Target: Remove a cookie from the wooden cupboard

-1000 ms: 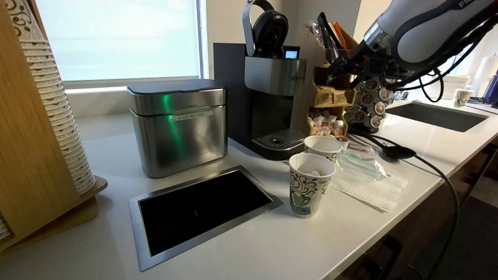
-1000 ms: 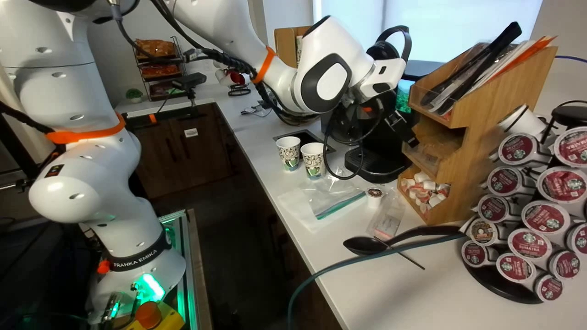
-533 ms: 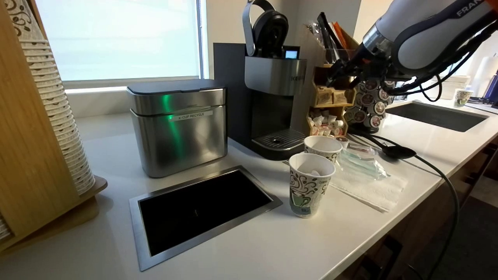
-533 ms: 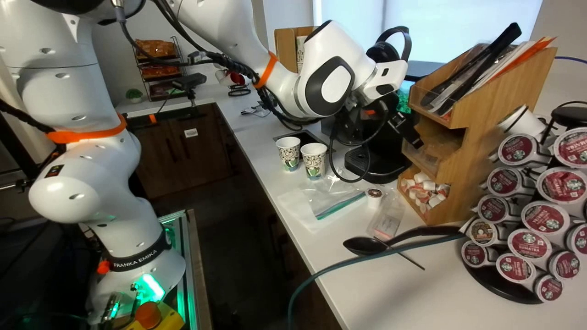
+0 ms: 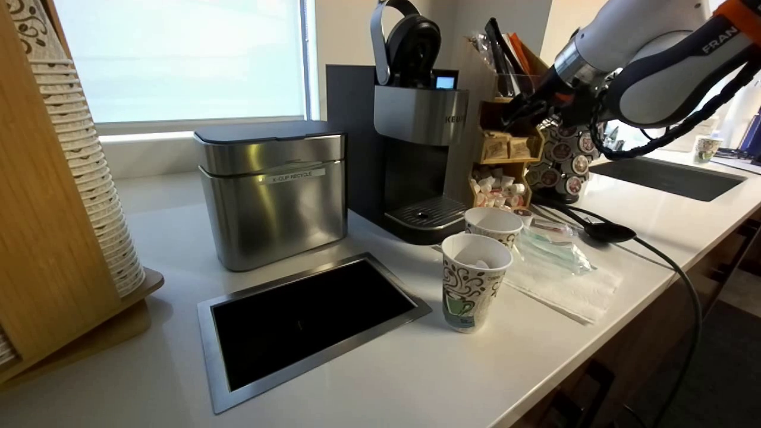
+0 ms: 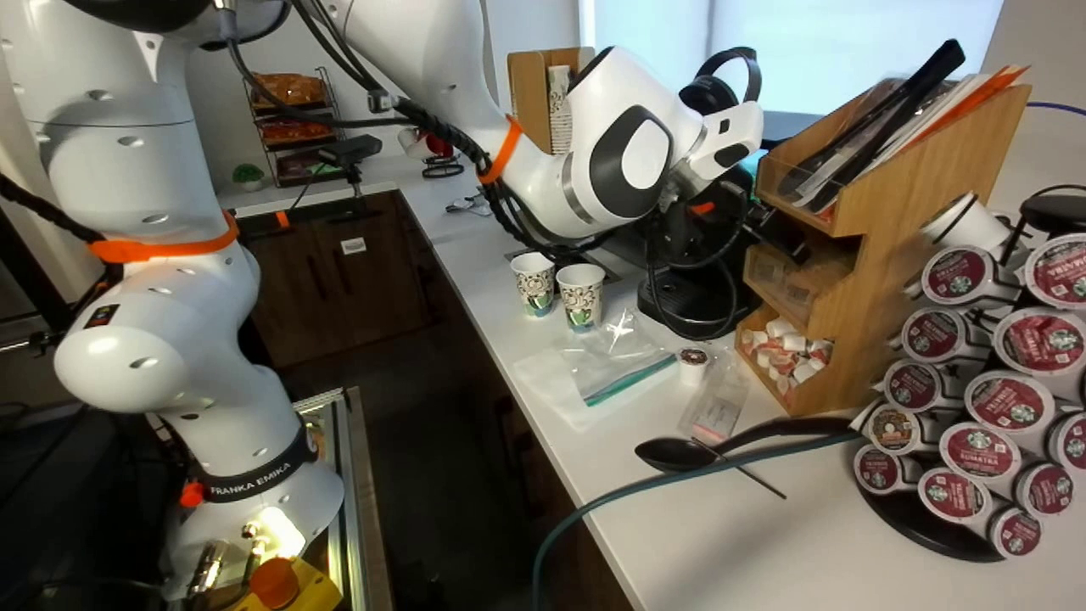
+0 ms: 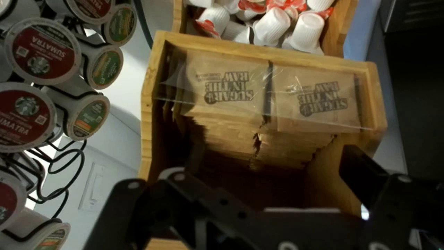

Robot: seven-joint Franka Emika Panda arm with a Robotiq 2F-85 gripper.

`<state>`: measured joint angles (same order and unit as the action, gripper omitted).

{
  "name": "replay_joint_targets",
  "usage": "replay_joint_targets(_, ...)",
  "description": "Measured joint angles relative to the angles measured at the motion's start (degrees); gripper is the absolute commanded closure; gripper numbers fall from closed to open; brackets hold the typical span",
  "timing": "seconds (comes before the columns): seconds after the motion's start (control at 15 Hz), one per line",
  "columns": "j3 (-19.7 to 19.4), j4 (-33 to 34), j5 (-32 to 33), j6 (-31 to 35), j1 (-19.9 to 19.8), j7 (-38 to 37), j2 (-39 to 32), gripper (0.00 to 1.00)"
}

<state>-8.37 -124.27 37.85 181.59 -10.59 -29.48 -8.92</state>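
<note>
The wooden cupboard (image 6: 920, 255) is a stepped box with open compartments, seen in both exterior views. In the wrist view its middle compartment (image 7: 148, 100) holds two stacks of brown packets (image 7: 225, 81) printed as sugar, behind a clear film. I make out no cookie; it is hidden or out of view. My gripper (image 7: 275, 149) stands open, its fingers wide apart at that compartment's mouth, with nothing between them. An exterior view has the gripper (image 6: 785, 242) at the cupboard's front, between the top and middle levels. Whether a finger touches the wood I cannot tell.
Creamer cups (image 7: 270, 26) fill the bottom compartment. A pod rack (image 6: 976, 407) stands on one side of the cupboard, the coffee machine (image 5: 422, 148) on the other. Paper cups (image 5: 475, 282), a plastic bag (image 6: 615, 361) and a black spoon (image 6: 679, 454) lie in front.
My arm has moved toward the cupboard, bringing the gripper further in at its front. The jaws have stayed apart. The light on the robot's base has turned from green to yellowish white.
</note>
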Motion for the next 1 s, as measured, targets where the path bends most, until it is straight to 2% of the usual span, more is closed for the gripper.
replay_joint_targets(0.33, -2.3, 0.1, 1.3, 0.1, 2.1, -1.8, -1.0, 0.00)
replay_joint_targets(0.6, -4.8, 1.1, 1.3, 0.1, 4.4, -5.7, -2.0, 0.07)
replay_joint_targets(0.67, -5.5, 1.3, 1.3, 0.1, 5.1, -6.6, -2.2, 0.06)
replay_joint_targets(0.73, -6.1, 1.5, 1.3, 0.1, 5.8, -7.6, -2.4, 0.11)
replay_joint_targets(0.8, -6.7, 1.6, 1.3, 0.1, 6.5, -8.3, -2.7, 0.10)
replay_joint_targets(0.87, -7.3, 1.7, 1.3, 0.1, 7.1, -9.0, -2.9, 0.16)
replay_joint_targets(0.93, -7.9, 1.9, 1.3, 0.1, 7.8, -9.7, -3.2, 0.15)
replay_joint_targets(1.0, -8.5, 2.2, 1.3, 0.1, 8.5, -10.3, -3.6, 0.20)
